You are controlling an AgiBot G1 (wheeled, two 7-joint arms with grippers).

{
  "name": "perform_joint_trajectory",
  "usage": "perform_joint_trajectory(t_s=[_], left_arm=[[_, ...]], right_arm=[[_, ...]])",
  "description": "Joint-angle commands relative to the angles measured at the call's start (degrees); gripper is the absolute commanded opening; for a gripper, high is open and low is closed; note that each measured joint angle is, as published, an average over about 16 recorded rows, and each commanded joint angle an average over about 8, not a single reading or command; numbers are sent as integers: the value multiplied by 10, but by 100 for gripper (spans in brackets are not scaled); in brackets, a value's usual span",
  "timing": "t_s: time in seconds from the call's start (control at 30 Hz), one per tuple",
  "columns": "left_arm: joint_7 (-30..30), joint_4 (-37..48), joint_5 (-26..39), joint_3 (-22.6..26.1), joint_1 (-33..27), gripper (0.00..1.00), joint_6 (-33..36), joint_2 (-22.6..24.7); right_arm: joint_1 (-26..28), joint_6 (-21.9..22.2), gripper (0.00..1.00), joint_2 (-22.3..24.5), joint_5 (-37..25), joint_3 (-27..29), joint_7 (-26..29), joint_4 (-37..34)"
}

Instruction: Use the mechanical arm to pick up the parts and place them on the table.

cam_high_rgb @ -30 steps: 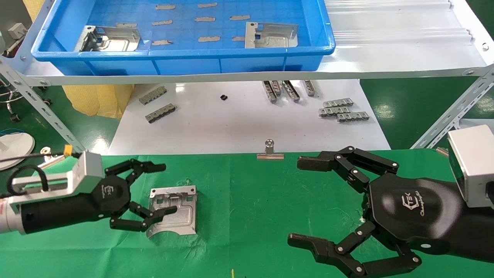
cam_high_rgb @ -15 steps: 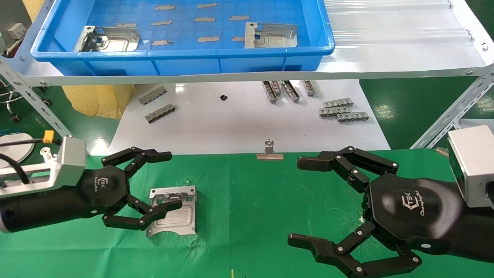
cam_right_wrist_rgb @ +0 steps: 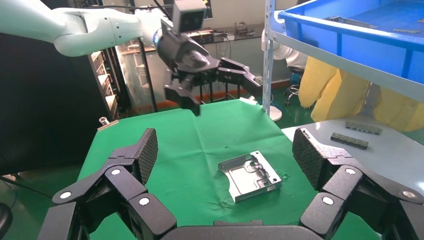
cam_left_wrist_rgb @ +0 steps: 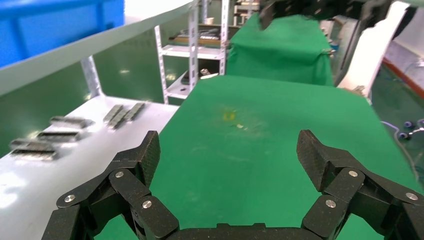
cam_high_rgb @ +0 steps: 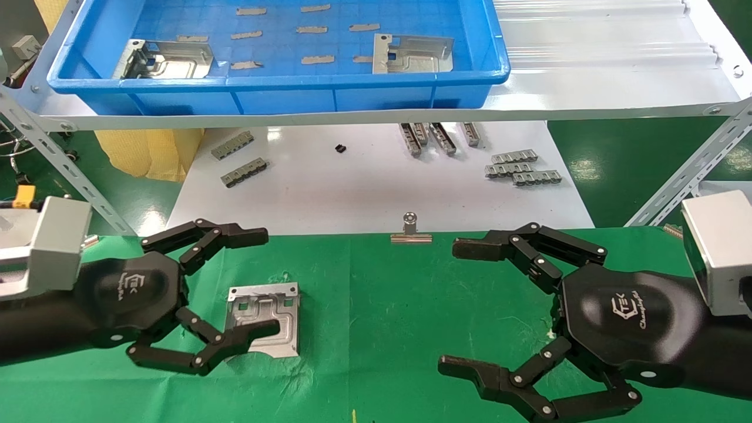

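One plate lies flat on the green table, just ahead of the left gripper, whose fingers are spread wide and hold nothing; the lower finger overlaps the plate's near edge. Two more plates wait in the blue tray, well beyond both grippers. Three in all. Thin stamped steel: likely light, stiff, slick, edges sharp, so pinch across opposite edges or a bent tab. The right gripper hovers wide apart, empty

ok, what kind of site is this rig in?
Likely a factory or lab parts-handling bench: stamped metal plate on green cloth table, blue tray on angle-iron shelving, more racks behind in the wrist views.
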Motion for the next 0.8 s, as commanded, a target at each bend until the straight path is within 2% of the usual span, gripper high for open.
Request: perform_joint_trajectory(t_s=[0.03, 0.5, 0.8], left_arm=[[-16, -25, -5, -10, 9, 100, -2, -6], [-120, -183, -36, -71, 67, 100, -14, -45], [-124, -194, -40, -76, 72, 100, -16, -48]], right_arm=[[0, 0, 100, 0, 0, 0, 0, 0], [0, 0, 100, 0, 0, 0, 0, 0], [0, 0, 100, 0, 0, 0, 0, 0]])
